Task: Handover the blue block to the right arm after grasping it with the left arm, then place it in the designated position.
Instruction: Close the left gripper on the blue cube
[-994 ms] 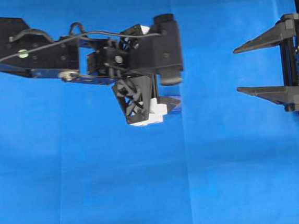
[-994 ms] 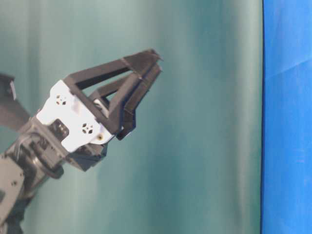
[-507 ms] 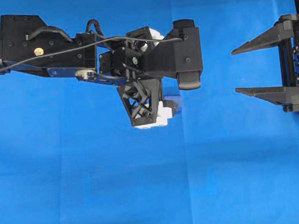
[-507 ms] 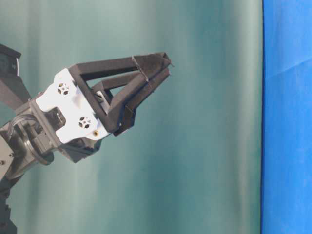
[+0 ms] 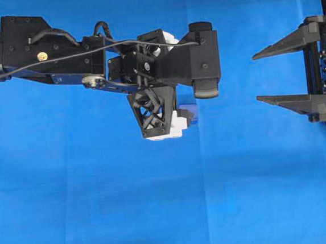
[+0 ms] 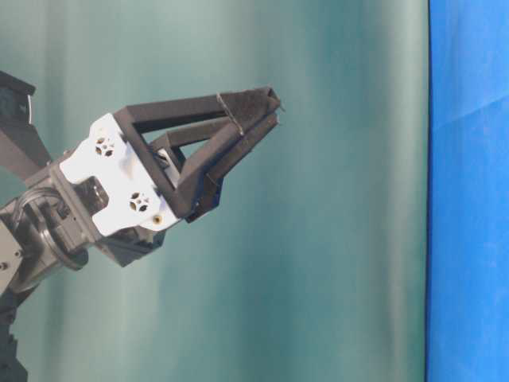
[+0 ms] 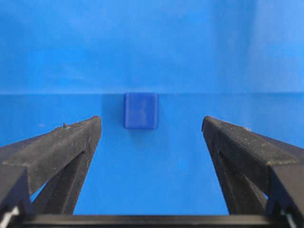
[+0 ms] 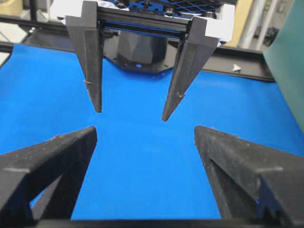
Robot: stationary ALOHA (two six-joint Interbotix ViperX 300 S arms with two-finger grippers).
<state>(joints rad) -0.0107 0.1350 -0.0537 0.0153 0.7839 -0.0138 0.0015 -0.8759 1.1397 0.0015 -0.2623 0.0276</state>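
Note:
The blue block (image 7: 141, 110), a small dark-blue cube, lies on the blue cloth. In the left wrist view it sits just ahead of my left gripper (image 7: 151, 121), a little left of the midline. That gripper is open with nothing between its fingers. From overhead the left arm (image 5: 48, 52) reaches in from the left, and only an edge of the block (image 5: 191, 108) shows past the white end piece. At table level the left gripper (image 6: 274, 107) hangs well off the cloth. My right gripper (image 5: 256, 78) stays open and empty at the right edge. I cannot make out the designated position.
Blue cloth (image 5: 159, 213) covers the whole table. The right wrist view shows the left gripper's fingers (image 8: 97, 102) pointing down opposite the right gripper (image 8: 144, 130), with the arm base and black frame rails (image 8: 247, 69) behind.
The left arm reached further right over the block in the first half second, then held still. The right gripper has not moved, and both grippers stayed open.

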